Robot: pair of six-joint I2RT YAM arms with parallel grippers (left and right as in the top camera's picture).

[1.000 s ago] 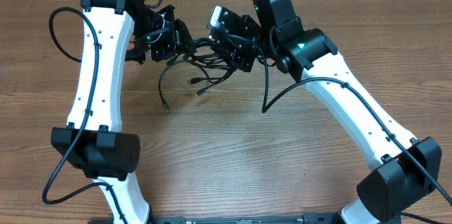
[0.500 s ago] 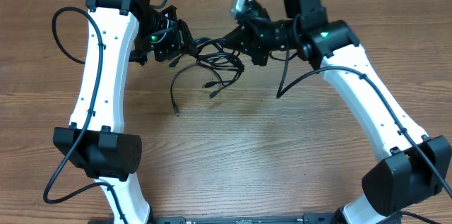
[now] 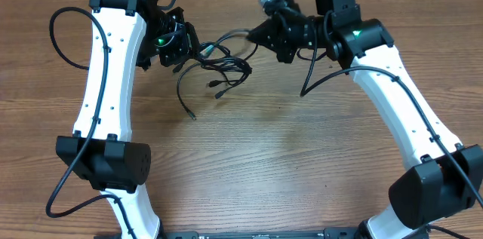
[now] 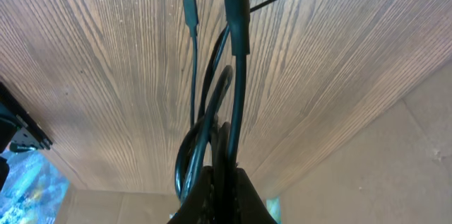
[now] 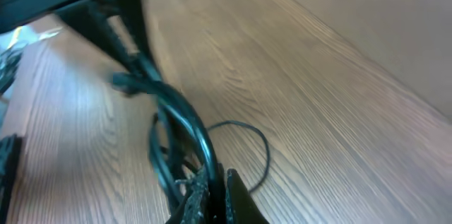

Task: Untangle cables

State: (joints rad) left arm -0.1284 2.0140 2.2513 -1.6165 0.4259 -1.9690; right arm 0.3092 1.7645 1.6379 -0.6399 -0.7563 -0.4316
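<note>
The cables [image 3: 223, 62] are thin black cords in a loose tangle, hanging between my two grippers above the far part of the table. One loose end [image 3: 193, 116] trails toward the front, and plug ends [image 3: 214, 84] dangle below. My left gripper [image 3: 187, 52] is shut on several strands at the tangle's left side; the left wrist view shows cords [image 4: 212, 104] clamped in the jaws [image 4: 224, 181] and a plug [image 4: 189, 1]. My right gripper [image 3: 255, 35] is shut on a cord at the right side, seen in the right wrist view [image 5: 185, 121] between the fingers [image 5: 215, 185].
The wooden table [image 3: 264, 156] spans the view. The white arms stand at left [image 3: 106, 73] and right [image 3: 400, 118], each with its own thicker black wire looping beside it. A cardboard wall [image 4: 395, 160] lies past the table's far edge.
My right gripper has lifted and pulled right and back with its cord. The tangle has stretched out between the grippers. The left gripper has stayed about where it was.
</note>
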